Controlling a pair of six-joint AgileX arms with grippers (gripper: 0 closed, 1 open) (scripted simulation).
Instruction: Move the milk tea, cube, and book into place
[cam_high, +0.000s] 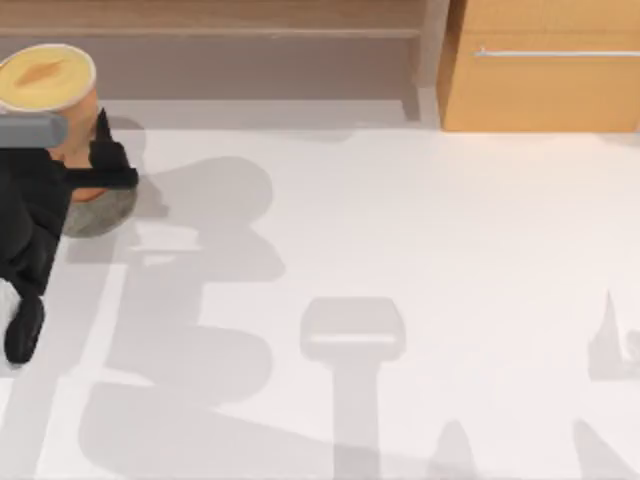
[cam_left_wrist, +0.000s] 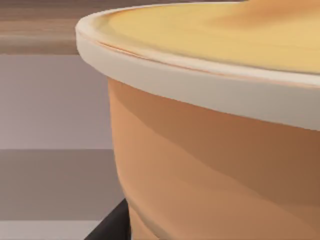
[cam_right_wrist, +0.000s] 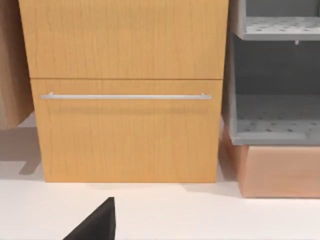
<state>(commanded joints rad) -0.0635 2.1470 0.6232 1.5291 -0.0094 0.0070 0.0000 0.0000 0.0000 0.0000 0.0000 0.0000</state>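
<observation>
Orange-tan milk tea (cam_high: 60, 95) pinched in left gripper (cam_high: 95, 150), above grey disc (cam_high: 100, 212), far-left counter (cam_high: 400, 250); right gripper (cam_right_wrist: 95, 225) finger state indeterminable.

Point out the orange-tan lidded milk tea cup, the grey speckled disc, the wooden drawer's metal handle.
Milk tea cup (cam_high: 42, 78): top view, lid centre.
Grey speckled disc (cam_high: 100, 212): top view, exposed rim.
Drawer handle (cam_right_wrist: 125, 96): right wrist view, bar middle.

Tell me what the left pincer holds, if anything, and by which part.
The left pincer sits against the side of the milk tea, below its lid, over the grey disc. Whether it truly grips cannot be told.
</observation>
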